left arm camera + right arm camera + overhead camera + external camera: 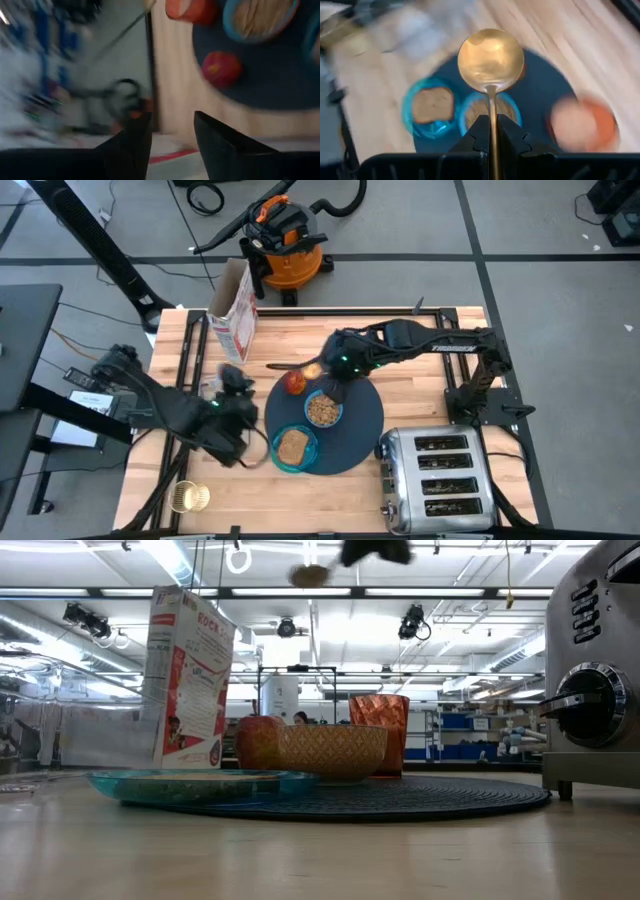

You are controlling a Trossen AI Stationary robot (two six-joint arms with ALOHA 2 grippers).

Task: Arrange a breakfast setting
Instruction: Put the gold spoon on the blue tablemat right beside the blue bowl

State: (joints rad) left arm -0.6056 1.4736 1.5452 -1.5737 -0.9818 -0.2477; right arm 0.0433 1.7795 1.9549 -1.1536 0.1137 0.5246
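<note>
The dark slate-blue mat (362,425) lies mid-table. On it are the light-blue bowl (322,410) with cereal, the teal dish (293,448) with toast, and the red apple (295,382) at its far left rim. The copper-orange cup (380,730) stands behind the bowl; my right arm covers it in the high view. My right gripper (492,120) is shut on the gold spoon (491,57), high above the mat's far left part (310,575). My left gripper (172,120) is open and empty, left of the mat (235,385). My right gripper pinches the spoon's handle (492,107) between its two fingers. The handle runs along the fingers and the spoon's bowl (491,60) sticks out ahead of them. The spoon is lifted clear, well above the table and the dishes.
A cereal box (232,310) stands at the far left. A chrome toaster (440,480) sits at the near right, touching the mat's edge. A small gold glass (188,498) is at the near left corner. An orange shop vacuum (285,240) stands beyond the far edge.
</note>
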